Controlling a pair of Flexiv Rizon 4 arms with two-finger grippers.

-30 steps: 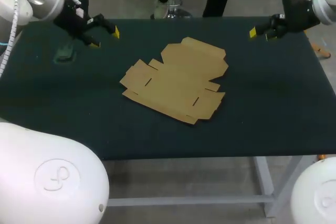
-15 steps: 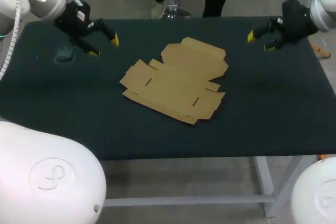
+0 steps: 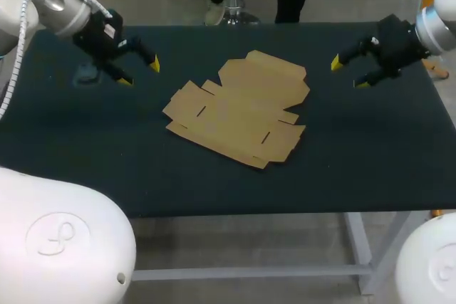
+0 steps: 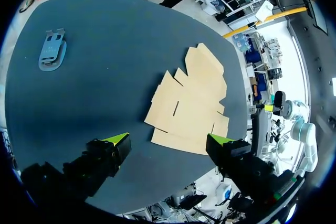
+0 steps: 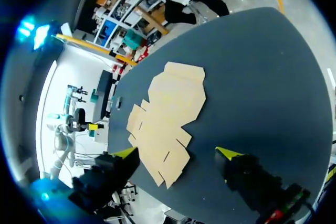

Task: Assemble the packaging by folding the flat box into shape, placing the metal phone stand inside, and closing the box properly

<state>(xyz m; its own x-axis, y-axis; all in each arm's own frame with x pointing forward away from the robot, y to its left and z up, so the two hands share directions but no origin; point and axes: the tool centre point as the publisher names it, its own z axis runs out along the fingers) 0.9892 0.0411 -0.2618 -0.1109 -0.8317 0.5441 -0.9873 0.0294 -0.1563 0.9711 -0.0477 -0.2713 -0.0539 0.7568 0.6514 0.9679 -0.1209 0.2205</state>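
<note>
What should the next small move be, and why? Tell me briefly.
Probably bring the left gripper and right gripper in to the flat box: it lies fully unfolded mid-table, and both hover open either side of it, touching nothing. The phone stand, near the left arm, can wait until the box has walls.

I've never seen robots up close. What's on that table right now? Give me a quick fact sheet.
Surface: dark tabletop
Box: flat brown cardboard box blank, unfolded, lying mid-table
Stand: grey metal phone stand, near the far left edge, apart from the cardboard
Left gripper: open, empty, between stand and cardboard
Right gripper: open, empty, to the right of the cardboard
Progress: folding not begun
</note>
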